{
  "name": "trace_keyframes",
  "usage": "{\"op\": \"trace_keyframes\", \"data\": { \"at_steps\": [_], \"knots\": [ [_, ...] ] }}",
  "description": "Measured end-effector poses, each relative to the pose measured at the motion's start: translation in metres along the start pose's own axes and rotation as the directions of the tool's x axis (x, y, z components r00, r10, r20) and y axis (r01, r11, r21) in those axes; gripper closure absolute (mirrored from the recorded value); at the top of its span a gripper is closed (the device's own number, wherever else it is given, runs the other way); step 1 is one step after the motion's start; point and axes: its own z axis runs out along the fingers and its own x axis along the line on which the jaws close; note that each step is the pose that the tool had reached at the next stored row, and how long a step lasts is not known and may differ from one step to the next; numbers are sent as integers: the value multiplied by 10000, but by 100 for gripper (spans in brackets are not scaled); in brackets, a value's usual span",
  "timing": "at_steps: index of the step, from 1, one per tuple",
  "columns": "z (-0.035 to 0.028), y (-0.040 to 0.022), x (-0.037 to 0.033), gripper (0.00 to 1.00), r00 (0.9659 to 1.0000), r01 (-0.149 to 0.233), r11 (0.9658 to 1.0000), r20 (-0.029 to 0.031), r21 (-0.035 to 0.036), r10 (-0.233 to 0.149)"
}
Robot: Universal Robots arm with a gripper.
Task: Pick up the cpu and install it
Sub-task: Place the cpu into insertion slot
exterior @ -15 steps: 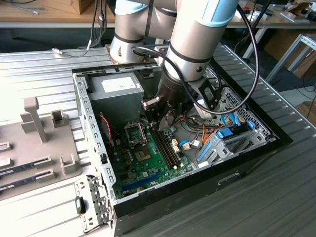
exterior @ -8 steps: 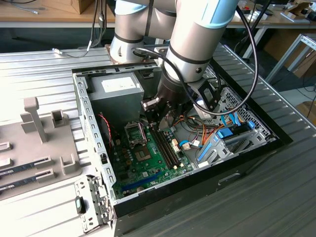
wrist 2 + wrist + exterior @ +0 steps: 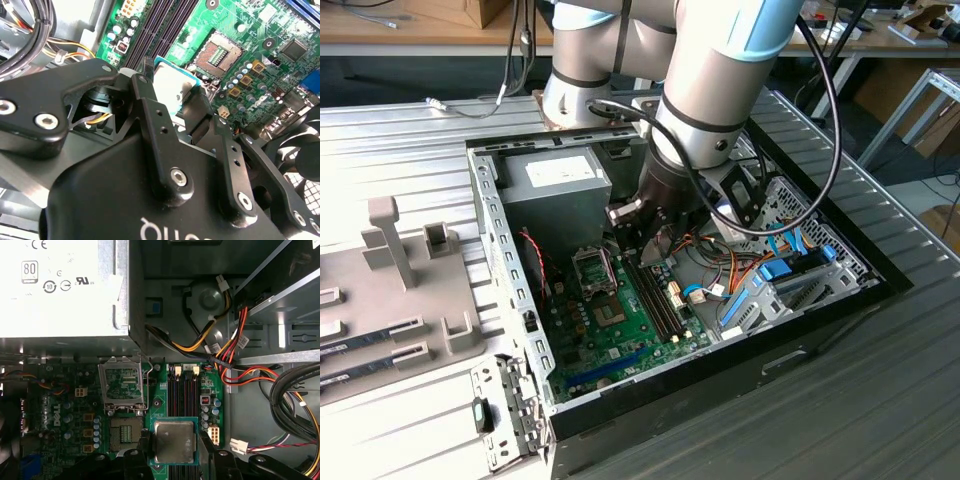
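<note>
**Inspector:** Status?
**Operator:** End effector clamped on the cpu by its edges, over the memory slots, just to the exterior view's right of the open socket.
**Inspector:** Advice?
**Operator:** Hold it level; align corners before seating.

Place: a robotics lab or workshop set up for computer assembly.
Work surface: a ribbed metal table with an open computer case lying flat on it.
Inside the case: a green motherboard, a grey power supply and coloured cables.
Machine: a robot arm reaches into the case, its gripper clamped on the cpu.
Fixture: a grey slotted holder on the table, on the exterior view's left.
Background: wooden benches with loose leads.
</note>
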Motion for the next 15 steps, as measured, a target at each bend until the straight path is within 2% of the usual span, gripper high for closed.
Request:
{"op": "trace_keyframes", "data": {
  "at_steps": [7, 9, 14, 15],
  "knots": [
    [11, 0, 0, 53, 10000, 0, 10000, 0, 0, 0],
    [53, -2, 1, 53, 10000, 0, 10000, 0, 0, 0],
    [61, -2, 1, 53, 10000, 0, 10000, 0, 0, 0],
    [83, -3, 3, 53, 10000, 0, 10000, 0, 0, 0]
  ]
}}
